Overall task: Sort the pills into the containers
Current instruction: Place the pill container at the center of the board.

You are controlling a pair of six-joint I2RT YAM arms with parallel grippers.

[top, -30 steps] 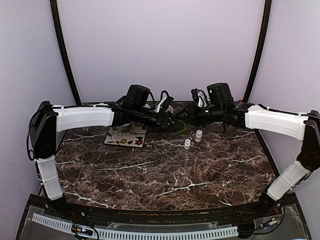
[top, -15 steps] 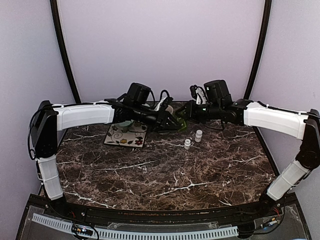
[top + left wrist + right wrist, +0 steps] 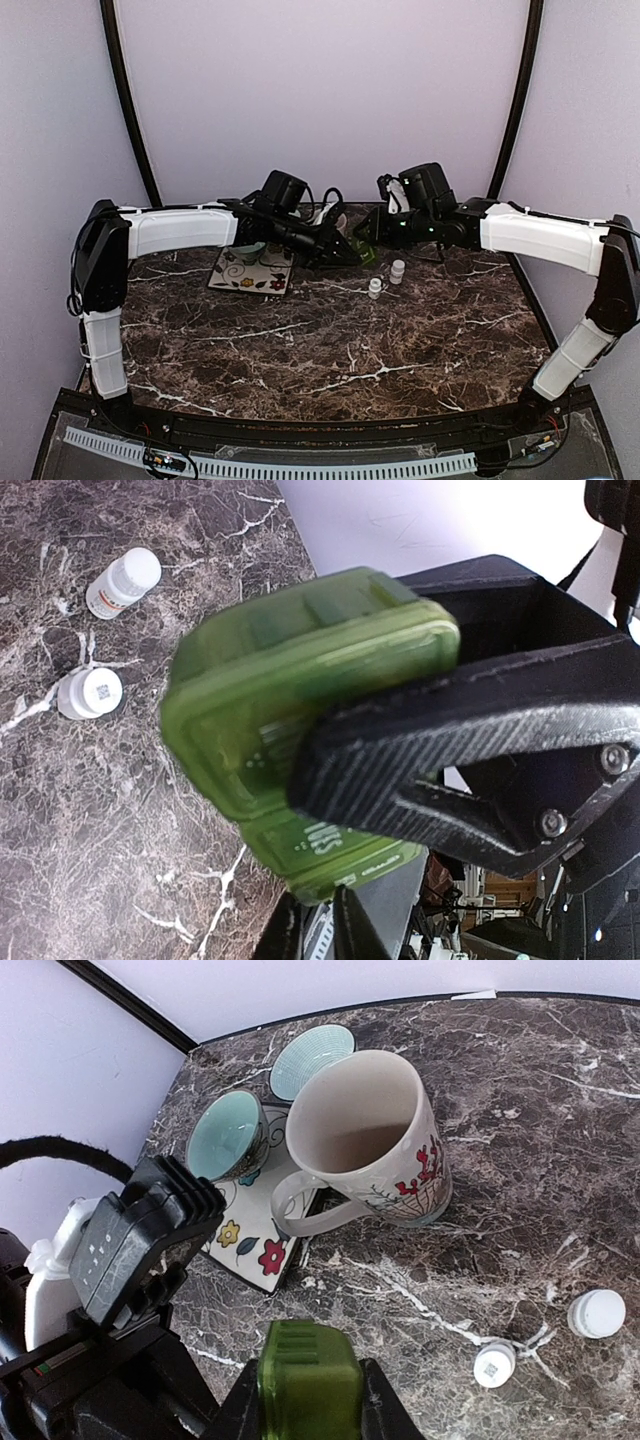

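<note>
At centre back of the overhead frame, I see the left gripper (image 3: pixel 345 251) closing on one end of the green pill case (image 3: pixel 290 670) aloft and the right gripper (image 3: pixel 368 235) clamping the other. If either tugs unevenly, I fear it slips and drops near the white bottles (image 3: pixel 397 271).
</note>
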